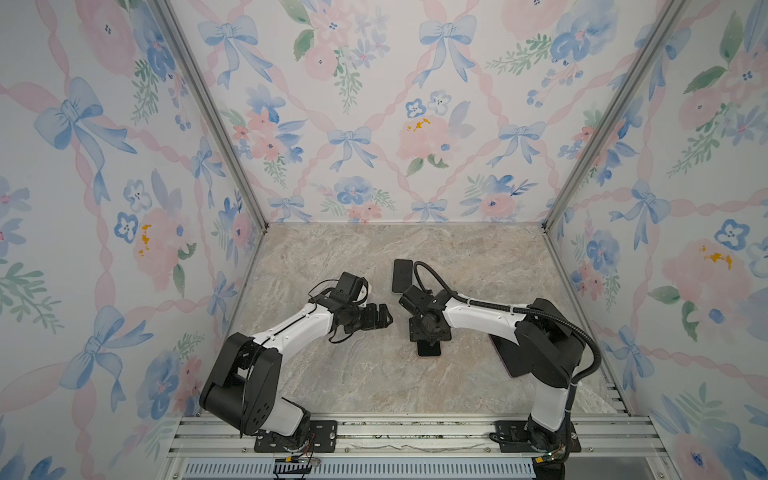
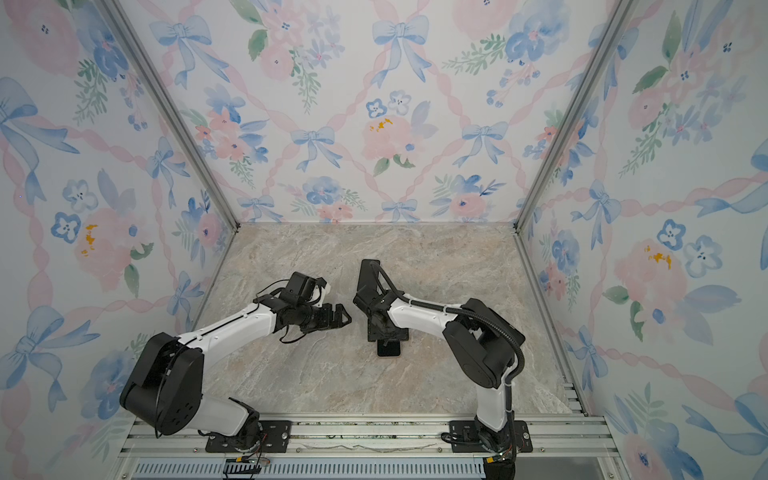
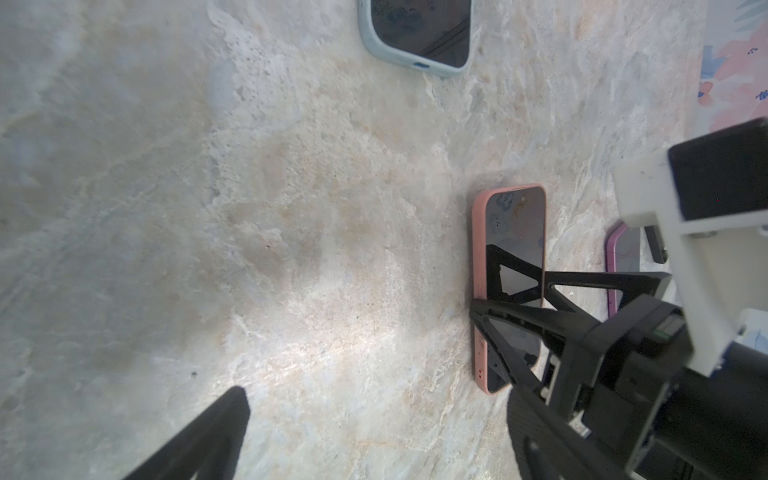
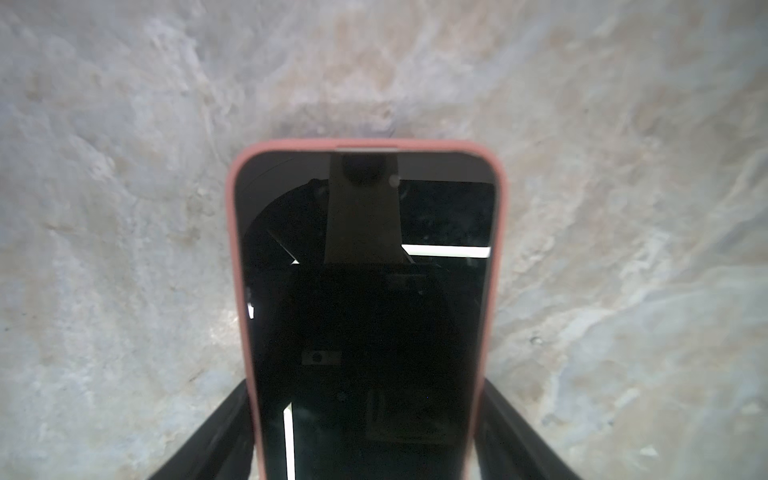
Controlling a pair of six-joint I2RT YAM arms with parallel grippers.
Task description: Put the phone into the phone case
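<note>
In both top views the phone [image 1: 429,352] lies flat mid-counter [image 1: 353,374], long axis front-to-back, mostly hidden under the right gripper [image 1: 430,338]. The left gripper [image 1: 387,318] hovers just beside it, spread wide & empty. Left wrist: pink-rimmed phone [image 3: 515,232] w/ right fingers [image 3: 498,316] straddling its width. Right wrist: fingers [image 4: 232,440] sit close along both long edges, but can't tell if they're clamped. Right arm is nearer.

Both top views: high, looking down over the whole table [image 1: 374,386]. Wrist views: close, aimed past own jaws at it; shared there, pink-cased phone [image 4: 365,311] between right jaws.
</note>
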